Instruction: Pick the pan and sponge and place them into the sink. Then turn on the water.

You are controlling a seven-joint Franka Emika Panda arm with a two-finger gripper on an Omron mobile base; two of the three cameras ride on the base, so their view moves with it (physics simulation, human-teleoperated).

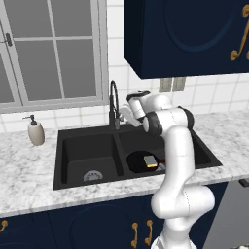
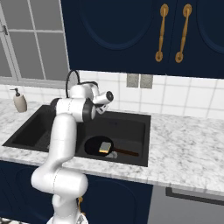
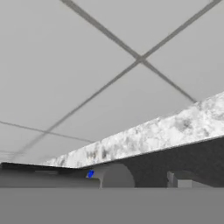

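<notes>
The black double-basin sink (image 1: 82, 148) (image 2: 131, 124) is set in the marble counter. The round black pan (image 1: 138, 163) (image 2: 92, 144) lies on the right basin's floor, with its handle toward the right. The yellow-bottomed sponge (image 1: 152, 161) (image 2: 105, 147) rests inside the pan. My gripper (image 1: 126, 115) (image 2: 101, 108) is open and holds nothing. It hovers above the back rim, just right of the base of the black arched faucet (image 1: 114, 99) (image 2: 70, 78). In the hand view a grey cylinder with a blue mark (image 3: 111, 175) sits close below. No water is in view under the spout.
A beige soap dispenser (image 1: 35, 131) (image 2: 19, 100) stands on the counter left of the sink. Dark blue upper cabinets (image 1: 185, 34) hang over the right side. Behind the faucet are the tiled wall (image 3: 109, 65) and a window (image 1: 53, 53).
</notes>
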